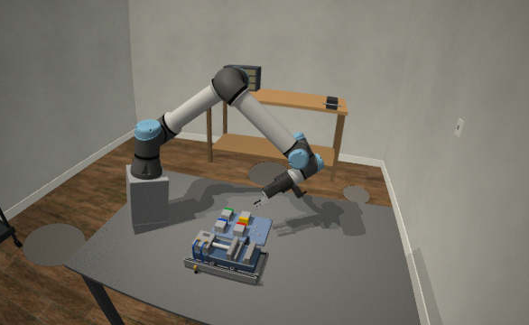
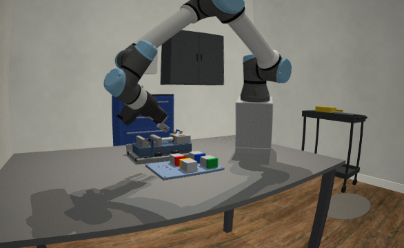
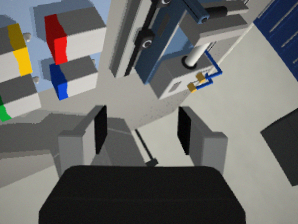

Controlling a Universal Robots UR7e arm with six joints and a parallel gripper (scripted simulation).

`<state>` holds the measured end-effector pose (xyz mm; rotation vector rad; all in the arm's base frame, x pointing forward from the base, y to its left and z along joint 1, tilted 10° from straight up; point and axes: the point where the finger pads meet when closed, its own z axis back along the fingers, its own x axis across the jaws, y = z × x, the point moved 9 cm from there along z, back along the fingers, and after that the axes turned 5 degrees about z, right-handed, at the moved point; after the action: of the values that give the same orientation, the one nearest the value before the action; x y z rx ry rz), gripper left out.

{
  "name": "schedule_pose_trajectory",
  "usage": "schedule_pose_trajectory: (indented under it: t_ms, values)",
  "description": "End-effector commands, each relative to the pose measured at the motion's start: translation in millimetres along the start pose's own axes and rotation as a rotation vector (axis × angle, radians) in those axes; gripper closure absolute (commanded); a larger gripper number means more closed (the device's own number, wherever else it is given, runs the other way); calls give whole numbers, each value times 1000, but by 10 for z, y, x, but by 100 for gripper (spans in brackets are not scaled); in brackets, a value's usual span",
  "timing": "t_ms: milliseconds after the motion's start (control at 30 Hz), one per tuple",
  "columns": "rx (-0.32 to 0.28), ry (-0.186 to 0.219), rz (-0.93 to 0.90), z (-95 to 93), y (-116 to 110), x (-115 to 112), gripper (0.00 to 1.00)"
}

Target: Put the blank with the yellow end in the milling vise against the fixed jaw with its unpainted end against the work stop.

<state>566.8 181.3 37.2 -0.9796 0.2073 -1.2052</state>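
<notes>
The blank with the yellow end (image 1: 245, 218) (image 2: 188, 165) (image 3: 19, 51) lies on the blue plate (image 1: 264, 224) (image 2: 160, 170). Beside it lie a red-ended blank (image 1: 239, 228) (image 2: 178, 160) (image 3: 59, 36), a blue-ended blank (image 1: 220, 224) (image 2: 197, 156) (image 3: 61, 87) and a green-ended blank (image 1: 227, 212) (image 2: 209, 161). The milling vise (image 1: 226, 253) (image 2: 158, 145) (image 3: 193, 16) stands next to the plate, and nothing lies between its jaws. My gripper (image 1: 260, 204) (image 2: 164, 127) (image 3: 142, 120) is open and empty. It hangs tilted above the table, near the plate and the vise.
The arm's grey pedestal (image 1: 147, 199) (image 2: 254, 124) stands at the table's corner by the plate. A wooden shelf table (image 1: 292, 101), a black cart (image 2: 333, 117) and a blue cabinet (image 2: 140, 114) stand off the table.
</notes>
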Motion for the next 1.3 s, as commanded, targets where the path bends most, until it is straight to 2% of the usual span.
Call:
schedule_pose_trajectory:
  t_ms: [0, 1167, 1267]
  values:
    - [1, 0, -1, 7, -4, 4, 0]
    - [1, 0, -1, 7, -4, 4, 0]
    - [88, -27, 103, -15, -305, -18, 0]
